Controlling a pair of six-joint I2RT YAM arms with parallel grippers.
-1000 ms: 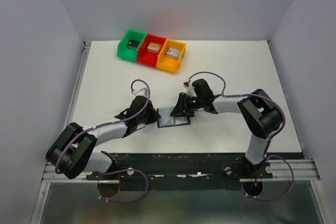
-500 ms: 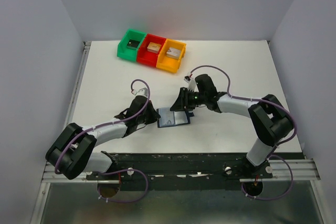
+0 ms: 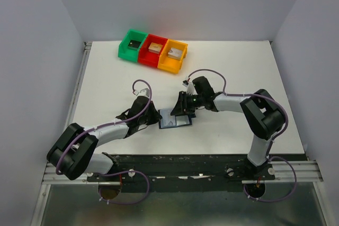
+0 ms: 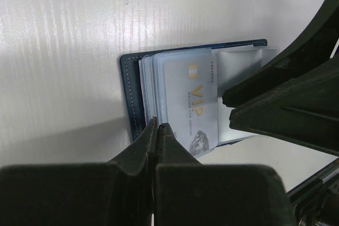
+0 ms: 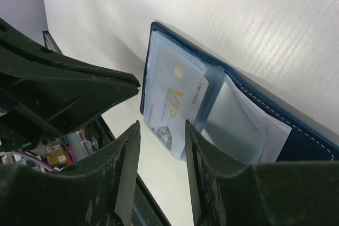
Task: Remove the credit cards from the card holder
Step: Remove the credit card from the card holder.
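The navy card holder (image 3: 176, 120) lies open on the white table between both grippers. A silver-grey credit card (image 4: 192, 101) marked VIP sits inside its clear sleeves (image 5: 241, 123). My left gripper (image 4: 159, 125) is shut, with its tips pressed down on the holder's left side (image 4: 131, 91) beside the sleeves. The right gripper (image 5: 161, 130) is open, and its fingers hover over the open holder, by the card's inner edge. No other credit cards show.
Green (image 3: 127, 48), red (image 3: 148, 56) and orange (image 3: 168, 65) bins stand in a row at the back, each with a small block inside. The table's left rail (image 3: 79, 80) and side walls border the space.
The right arm's elbow swung out to the right and came back, while its gripper stayed over the holder. The left arm has not moved.
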